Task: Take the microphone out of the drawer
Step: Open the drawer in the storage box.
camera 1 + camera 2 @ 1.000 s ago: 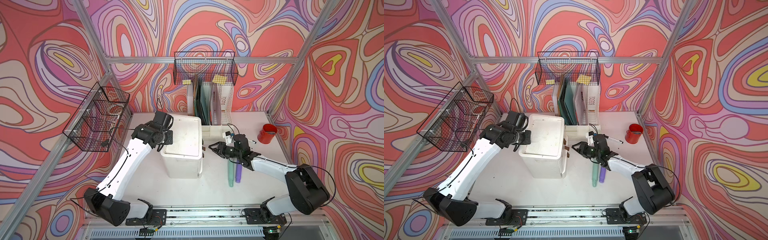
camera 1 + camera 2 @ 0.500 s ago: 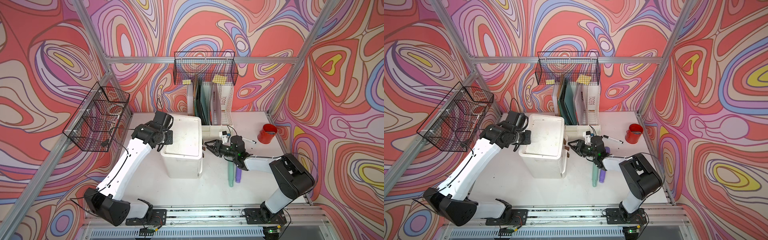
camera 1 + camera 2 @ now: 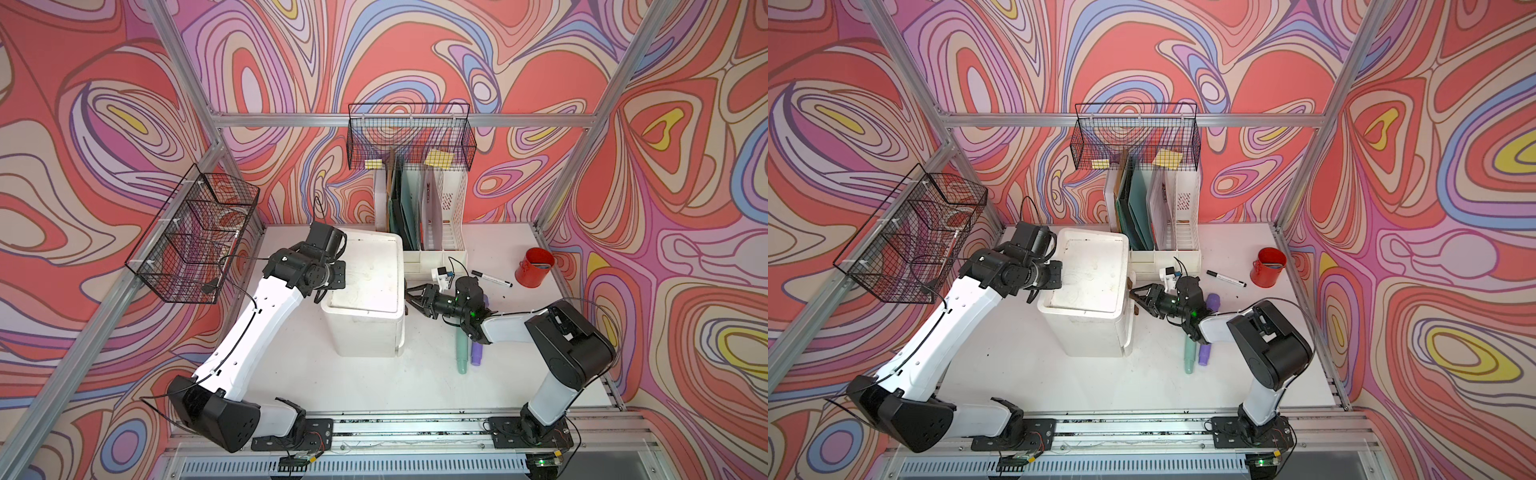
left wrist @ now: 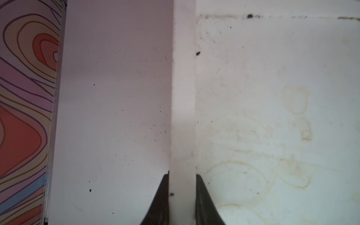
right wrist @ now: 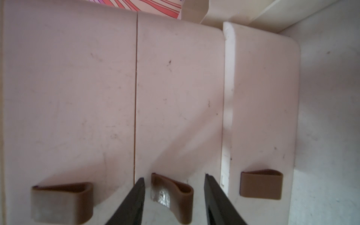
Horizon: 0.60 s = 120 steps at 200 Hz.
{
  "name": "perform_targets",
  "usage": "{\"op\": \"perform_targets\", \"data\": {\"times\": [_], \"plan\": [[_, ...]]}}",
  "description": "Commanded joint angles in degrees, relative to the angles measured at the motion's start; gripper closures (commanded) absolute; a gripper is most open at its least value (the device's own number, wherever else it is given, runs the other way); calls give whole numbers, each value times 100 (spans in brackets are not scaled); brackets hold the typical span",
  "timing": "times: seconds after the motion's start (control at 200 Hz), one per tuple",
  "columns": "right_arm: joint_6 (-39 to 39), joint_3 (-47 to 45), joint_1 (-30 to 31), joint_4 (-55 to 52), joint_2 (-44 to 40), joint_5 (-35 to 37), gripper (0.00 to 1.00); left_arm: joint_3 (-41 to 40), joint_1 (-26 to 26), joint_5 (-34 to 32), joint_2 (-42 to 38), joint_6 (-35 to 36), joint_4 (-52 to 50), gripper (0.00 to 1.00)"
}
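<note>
Clearly the microphone is not out yet: no view shows it, so it presumably lies inside the drawer unit (image 3: 365,291), where no drawer stands clearly open. The left jaws clamp the unit's top rim (image 4: 183,116). The right jaws stand open on either side of the middle handle (image 5: 171,192), not touching it. Closing off-centre could slip off that soft loop, and a hard pull could drag the unit if the rim grip gives. A green tube (image 3: 461,357) and a purple tube (image 3: 477,353) lie under the right forearm, near the drawer's path. A marker (image 3: 492,279) and a red cup (image 3: 534,268) sit beyond.
</note>
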Motion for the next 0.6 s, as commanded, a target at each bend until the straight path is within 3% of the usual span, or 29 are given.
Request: {"op": "perform_targets", "data": {"times": [0.0,0.255,0.596], "plan": [[173,-120,39,422,90,-54,59,-85,-146,212,-45,56,292,100],[191,-168,36,497,63,-32,100,-93,-144,187,-72,68,280,100],[-33,-187,30,81,-92,51,100,-111,-144,124,-115,99,253,100]]}}
